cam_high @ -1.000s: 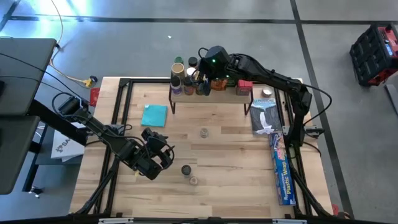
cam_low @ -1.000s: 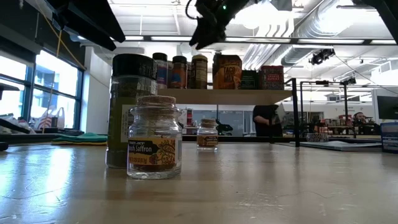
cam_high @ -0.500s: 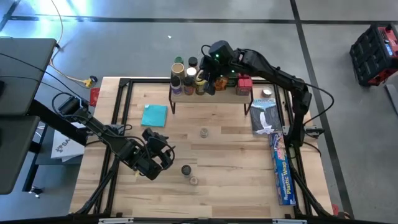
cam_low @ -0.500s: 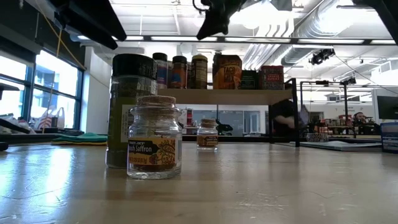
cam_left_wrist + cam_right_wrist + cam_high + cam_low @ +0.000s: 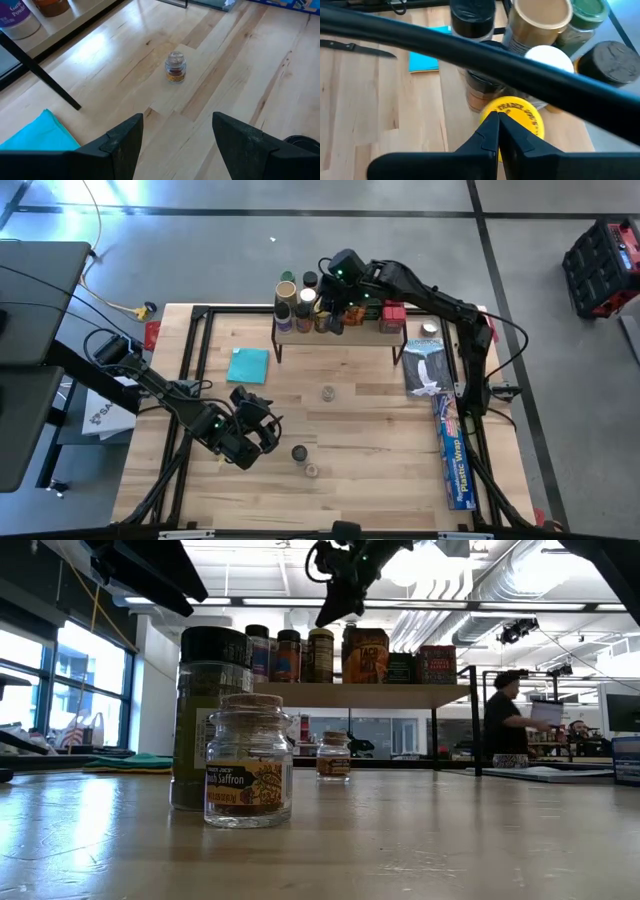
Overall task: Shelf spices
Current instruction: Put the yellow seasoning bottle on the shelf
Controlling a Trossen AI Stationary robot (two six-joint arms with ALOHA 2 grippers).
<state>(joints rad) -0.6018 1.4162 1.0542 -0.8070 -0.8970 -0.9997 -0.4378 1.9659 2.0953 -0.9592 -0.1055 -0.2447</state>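
Observation:
The shelf (image 5: 340, 332) stands at the table's far edge with several spice jars and red boxes on its top. My right gripper (image 5: 498, 125) hangs shut and empty just above them, over a yellow-lidded jar (image 5: 520, 116); the low view shows this gripper (image 5: 325, 618) clear of the lids. Three jars stand upright on the table: a small one (image 5: 328, 392) mid-table, a black-lidded one (image 5: 298, 452) and a cork-topped saffron jar (image 5: 247, 775) near the front. My left gripper (image 5: 266, 420) waits open above the table, left of those two.
A teal cloth (image 5: 248, 365) lies left of the shelf's legs. A long blue plastic-wrap box (image 5: 455, 465) and a dark grey packet lie along the right side. A black cable (image 5: 470, 45) crosses the right wrist view. A person (image 5: 505, 720) stands in the room behind.
My right gripper has shut on nothing above the shelf's jars and tipped further downward, staying over the same spot. The jars have kept still. The person in the room behind has walked toward the right.

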